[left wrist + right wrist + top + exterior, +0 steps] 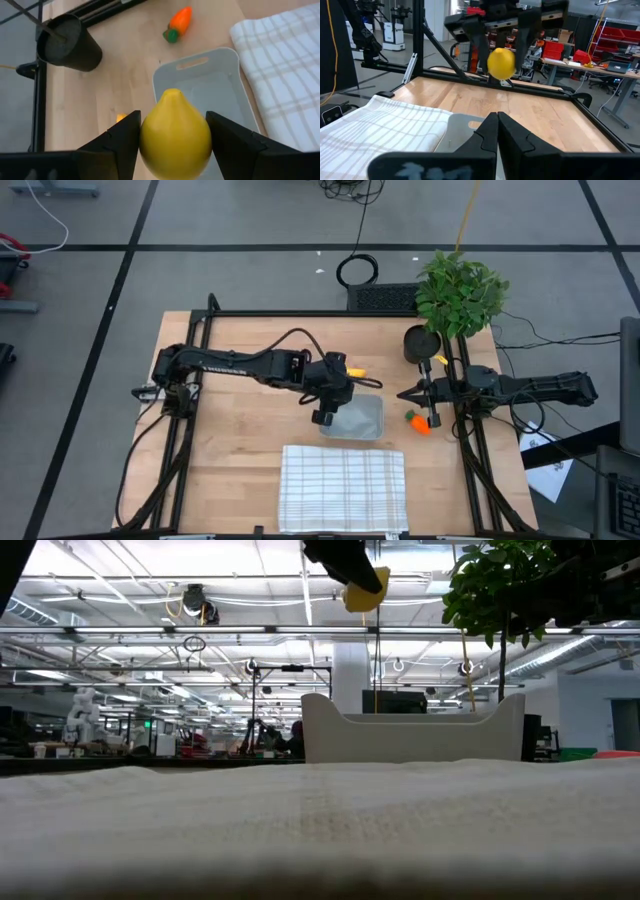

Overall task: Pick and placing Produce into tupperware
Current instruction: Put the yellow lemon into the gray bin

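My left gripper point(327, 405) hangs above the far-left part of the grey-clear tupperware point(354, 418), shut on the yellow lemon point(175, 134). The tupperware point(210, 82) stands on the wooden table, and nothing shows inside it. The orange carrot with the green top point(418, 421) lies on the table right of the tupperware. The yellow banana point(354, 371) lies just beyond the tupperware's far edge, partly hidden by the left arm. My right gripper point(408, 393) is shut and waits near the carrot, pointing toward the tupperware point(465, 125). My left gripper pinches the lemon point(501, 63) between its two fingers, one finger point(122, 137) on each side of its widest part. The fingers come from above and point down. The lemon point(365, 590) is lifted clear, high over the tupperware point(415, 730), its pointed end away from the wrist.
A white checked cloth point(343, 487) lies at the table's near edge, just in front of the tupperware. A black pot point(422, 343) with a leafy green plant point(458, 290) stands at the far right. Bare wood stretches left of the tupperware.
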Available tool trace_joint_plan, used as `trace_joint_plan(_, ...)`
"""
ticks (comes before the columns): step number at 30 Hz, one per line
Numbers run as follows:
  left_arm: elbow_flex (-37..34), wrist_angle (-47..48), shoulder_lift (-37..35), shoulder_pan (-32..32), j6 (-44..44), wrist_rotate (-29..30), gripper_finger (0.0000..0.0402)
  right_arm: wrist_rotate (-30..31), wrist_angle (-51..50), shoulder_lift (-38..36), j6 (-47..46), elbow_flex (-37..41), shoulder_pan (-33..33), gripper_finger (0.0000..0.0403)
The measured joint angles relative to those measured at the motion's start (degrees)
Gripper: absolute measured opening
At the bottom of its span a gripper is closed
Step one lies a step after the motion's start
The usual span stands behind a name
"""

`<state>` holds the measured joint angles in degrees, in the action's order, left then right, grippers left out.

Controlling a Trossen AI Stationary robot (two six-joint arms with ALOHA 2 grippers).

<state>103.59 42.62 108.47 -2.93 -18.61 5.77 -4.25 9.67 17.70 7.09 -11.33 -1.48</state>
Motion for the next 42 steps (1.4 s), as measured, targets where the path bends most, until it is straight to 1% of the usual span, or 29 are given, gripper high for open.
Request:
trace_joint_plan(5, 0.03, -1.32, 3.28, 0.76, -0.67, -0.48, 0.0214, 0.0, 0.0, 0.01, -0.17, 0.0, -0.02, 0.0)
trace_joint_plan(9, 0.0, -2.54, 6.89, 0.82, -1.05, -2.49, 0.0214, 0.0, 0.0, -0.01, -0.17, 0.0, -0.02, 0.0)
trace_joint_plan(15, 0.01, -3.16, 10.39, 0.2, -2.68, -5.76, 0.0214, -0.02, 0.0, 0.01, -0.17, 0.0, -0.02, 0.0)
trace_joint_plan(21, 0.01, -6.49, 13.77, -0.14, -2.83, -6.26, 0.0214, -0.01, -0.01, 0.01, -0.17, 0.0, -0.01, 0.0)
trace_joint_plan(24, 0.0, -6.35, 15.34, -0.31, -2.85, -6.26, 0.0214, -0.02, 0.0, 0.01, -0.2, 0.0, 0.0, 0.0)
trace_joint_plan(28, 0.02, -5.88, 15.88, -1.12, -3.54, -6.28, 0.0214, -0.02, -0.02, 0.05, -0.2, 0.0, 0.0, 0.0)
trace_joint_plan(32, -0.04, -4.56, 16.32, -2.15, -8.97, -6.26, 0.0214, -0.02, 0.0, 0.25, -0.2, -0.01, -0.01, 0.0)
trace_joint_plan(37, 0.0, -5.17, 16.21, -3.01, -15.56, -6.42, 0.0214, -0.02, -0.04, 0.48, -0.2, 0.0, -0.02, 0.0)
trace_joint_plan(40, 0.0, -5.21, 16.21, -2.49, -15.85, -7.33, 0.0214, -0.02, -0.02, 0.49, -0.2, 0.0, 0.0, 0.0)
trace_joint_plan(42, 0.03, -5.51, 16.61, -1.8, -14.41, -7.41, 0.0214, -0.02, -0.04, 0.49, -0.2, 0.0, -0.01, 0.0)
